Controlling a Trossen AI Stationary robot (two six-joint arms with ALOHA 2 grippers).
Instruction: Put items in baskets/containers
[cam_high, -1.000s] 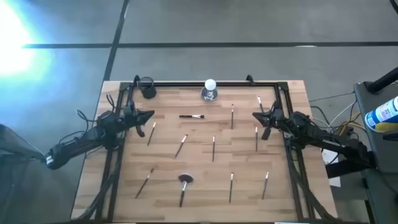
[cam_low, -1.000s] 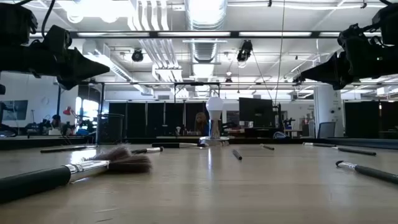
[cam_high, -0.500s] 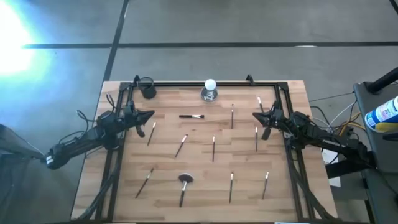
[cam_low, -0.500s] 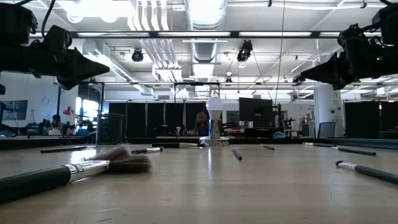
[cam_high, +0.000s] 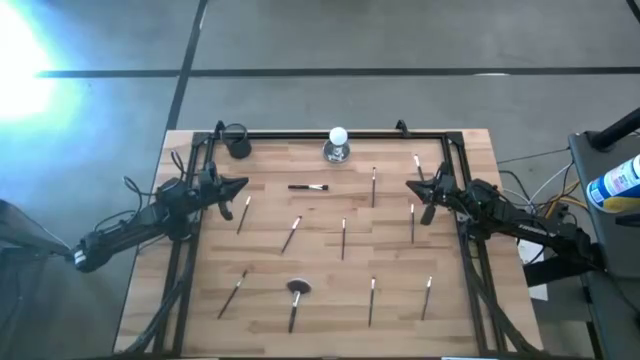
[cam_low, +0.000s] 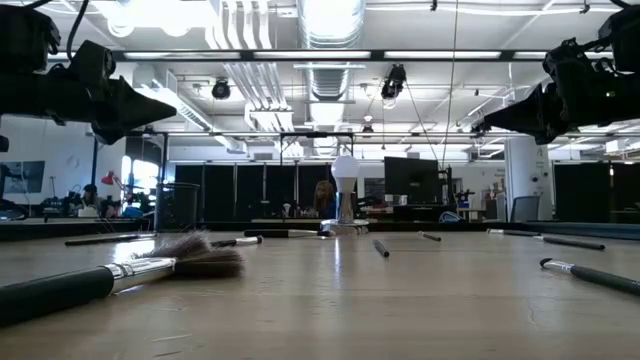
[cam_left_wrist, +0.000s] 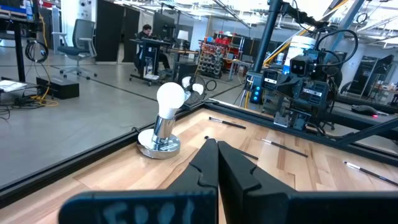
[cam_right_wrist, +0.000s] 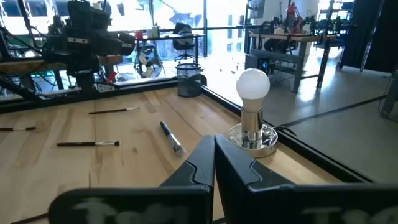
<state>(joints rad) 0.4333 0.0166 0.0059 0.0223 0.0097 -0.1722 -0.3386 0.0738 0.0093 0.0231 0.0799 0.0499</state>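
Several thin makeup brushes lie flat and scattered on the wooden table, such as one at mid table (cam_high: 343, 238) and one near the far side (cam_high: 308, 187). A brush with a wide fluffy head (cam_high: 295, 300) lies near the front edge and shows close in the low view (cam_low: 190, 255). A small black cup (cam_high: 239, 148) stands at the far left corner and shows in the right wrist view (cam_right_wrist: 189, 81). My left gripper (cam_high: 243, 184) is shut and empty above the table's left side. My right gripper (cam_high: 411, 186) is shut and empty above the right side.
A white light bulb on a silvery base (cam_high: 337, 145) stands at the middle of the far edge. A black frame rail (cam_high: 340, 134) runs around the table. A person (cam_left_wrist: 147, 37) sits in the room beyond the table.
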